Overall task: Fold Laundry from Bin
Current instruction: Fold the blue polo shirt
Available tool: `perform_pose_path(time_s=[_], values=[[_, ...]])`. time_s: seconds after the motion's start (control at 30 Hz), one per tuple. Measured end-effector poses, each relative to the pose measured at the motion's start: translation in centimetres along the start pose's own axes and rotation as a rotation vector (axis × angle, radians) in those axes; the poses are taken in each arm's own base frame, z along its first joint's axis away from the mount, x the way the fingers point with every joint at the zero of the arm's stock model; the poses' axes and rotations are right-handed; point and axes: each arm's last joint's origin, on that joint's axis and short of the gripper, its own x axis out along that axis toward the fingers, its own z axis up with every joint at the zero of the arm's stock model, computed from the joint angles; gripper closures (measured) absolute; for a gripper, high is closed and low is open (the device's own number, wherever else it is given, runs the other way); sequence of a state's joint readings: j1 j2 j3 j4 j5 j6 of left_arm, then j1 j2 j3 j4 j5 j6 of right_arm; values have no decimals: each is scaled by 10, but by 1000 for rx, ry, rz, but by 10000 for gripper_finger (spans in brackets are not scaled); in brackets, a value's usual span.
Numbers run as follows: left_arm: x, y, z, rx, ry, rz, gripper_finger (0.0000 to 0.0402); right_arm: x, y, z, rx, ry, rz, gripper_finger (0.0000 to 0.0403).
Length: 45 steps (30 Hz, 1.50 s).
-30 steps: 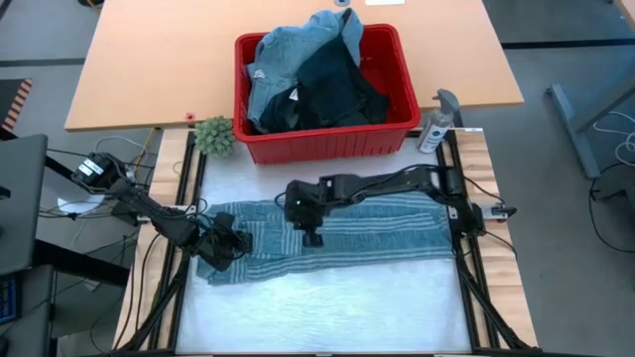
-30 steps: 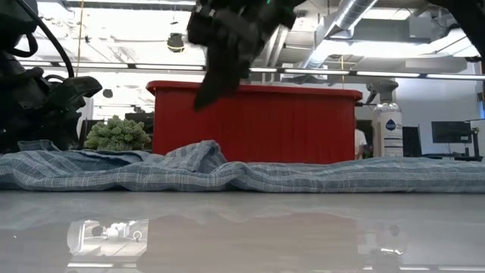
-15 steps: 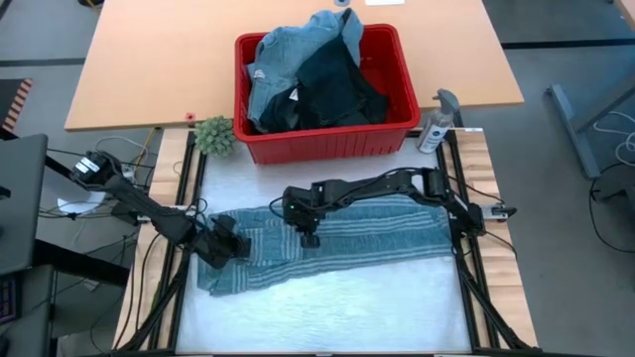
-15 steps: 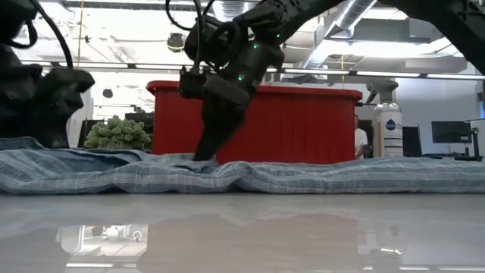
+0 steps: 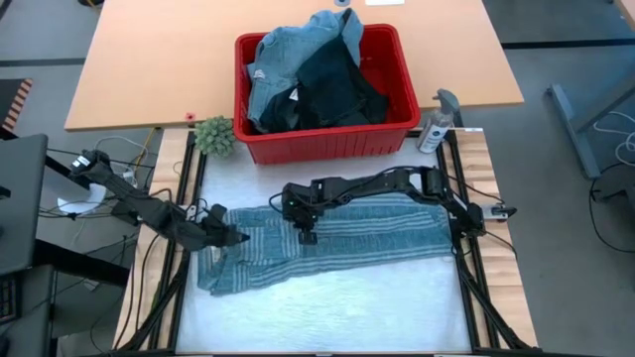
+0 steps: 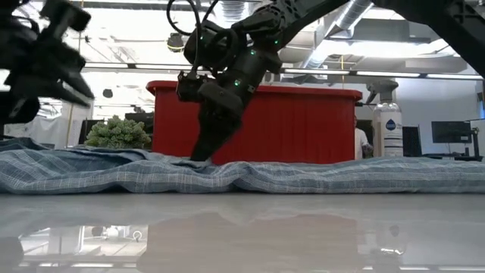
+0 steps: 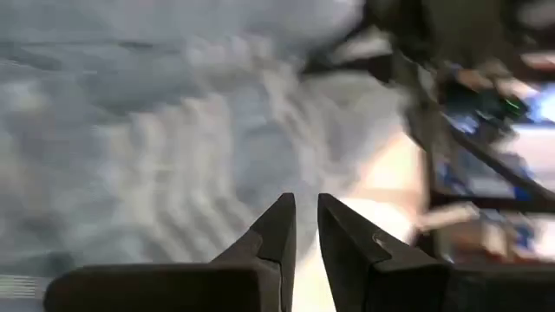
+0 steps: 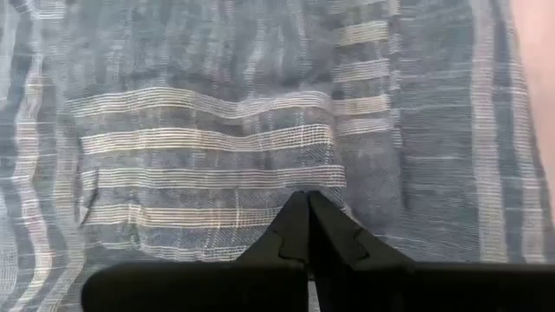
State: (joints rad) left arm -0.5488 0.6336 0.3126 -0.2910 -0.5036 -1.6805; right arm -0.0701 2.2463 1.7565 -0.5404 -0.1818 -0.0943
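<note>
Shirt (image 5: 337, 238), blue-grey with white stripes, lies spread in a long band across the white table top (image 5: 327, 307), just in front of the red bin (image 5: 327, 144). Its left end is bunched and rumpled, the rest fairly flat. In the low view it shows as a low wrinkled ridge (image 6: 242, 174) running the full width of the table. More laundry (image 5: 313, 74), light blue denim-like pieces and dark cloth, is heaped inside the bin.

The right gripper (image 5: 307, 236) reaches from the right edge to the middle of the shirt and presses its tip down onto the cloth, fingers together; the right wrist view shows them closed (image 8: 307, 227) against the striped fabric with nothing pinched between them. The left gripper (image 5: 238, 238) is at the shirt's bunched left end, fingers nearly together with a narrow gap (image 7: 305, 227); whether it grips cloth I cannot tell.

A green spiky ball (image 5: 214, 135) sits left of the bin, a spray bottle (image 5: 437, 124) to its right
</note>
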Motion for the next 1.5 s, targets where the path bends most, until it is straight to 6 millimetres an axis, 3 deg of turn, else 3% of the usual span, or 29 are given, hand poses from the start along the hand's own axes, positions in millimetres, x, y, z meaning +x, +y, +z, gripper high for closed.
perform_pose_path(time_s=[0.27, 0.53, 0.83, 0.97, 1.17, 1.33, 1.5], values=[[14, 7, -11, 45, 117, 109, 399, 0, -2, -1, 5, 7, -2, 369], [28, 42, -13, 80, -6, 459, 401, -2, -1, -5, 3, 53, 4, 367], [39, 49, -18, 55, -59, 471, 401, -18, 1, 3, -31, 97, 14, 337], [41, 46, -19, 40, -49, 438, 400, -39, 4, 15, -115, 113, 21, 335], [41, 43, -19, 55, -42, 404, 400, -95, 10, 46, -175, -19, -6, 334], [41, 42, -20, 41, -36, 399, 400, -117, 9, 52, -167, 7, -2, 334], [36, 31, -20, 44, 33, 350, 401, -161, 21, 50, -237, 121, 98, 335]])
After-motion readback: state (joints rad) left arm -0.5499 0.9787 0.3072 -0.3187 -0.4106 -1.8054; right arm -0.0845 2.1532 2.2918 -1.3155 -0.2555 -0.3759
